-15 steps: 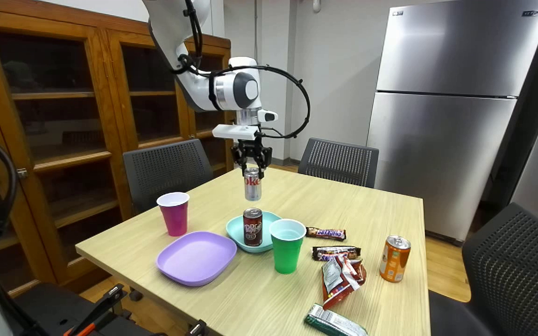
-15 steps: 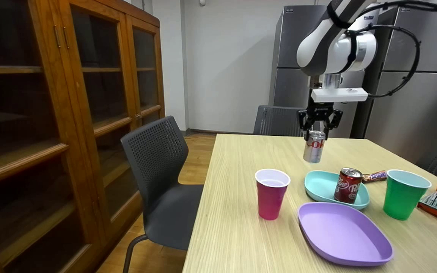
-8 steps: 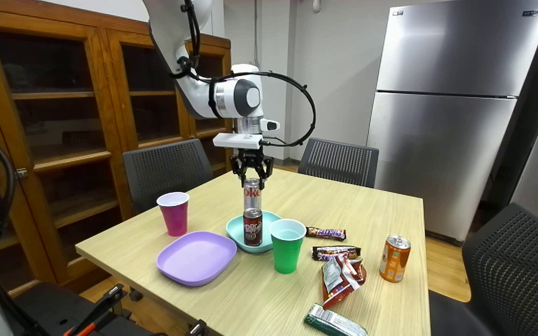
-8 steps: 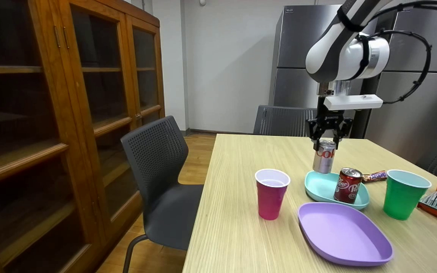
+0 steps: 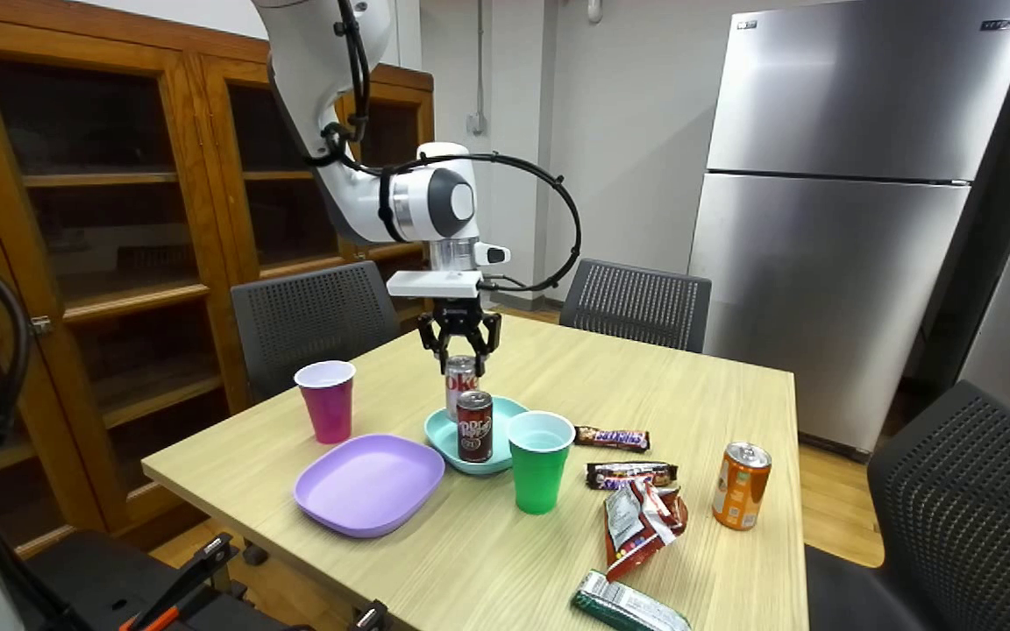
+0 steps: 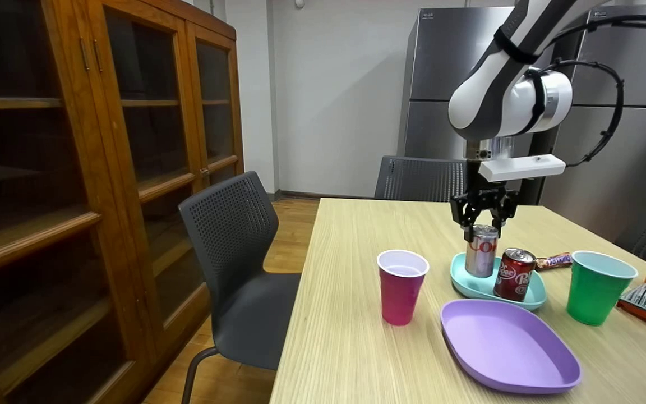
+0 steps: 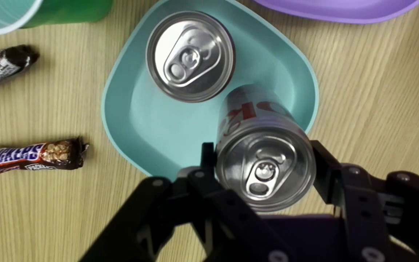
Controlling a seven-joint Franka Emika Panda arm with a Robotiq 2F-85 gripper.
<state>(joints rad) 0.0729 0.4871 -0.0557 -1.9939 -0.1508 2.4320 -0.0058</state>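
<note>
In an exterior view, a purple plate [image 6: 511, 345] lies nearest on the tabletop [image 6: 340, 336]; just beyond, a teal dish [image 6: 469, 285] holds 1 upright Dr Pepper can [image 6: 512, 278]. Behind that can, the claw [image 6: 483, 233] grips a Coke can [image 6: 480, 257] near its top, over the dish; base contact is unclear.

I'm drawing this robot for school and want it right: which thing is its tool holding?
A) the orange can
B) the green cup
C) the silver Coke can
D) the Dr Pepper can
C, because the wrist view shows the tool with its fingers on both sides of the silver Coke can.
</note>
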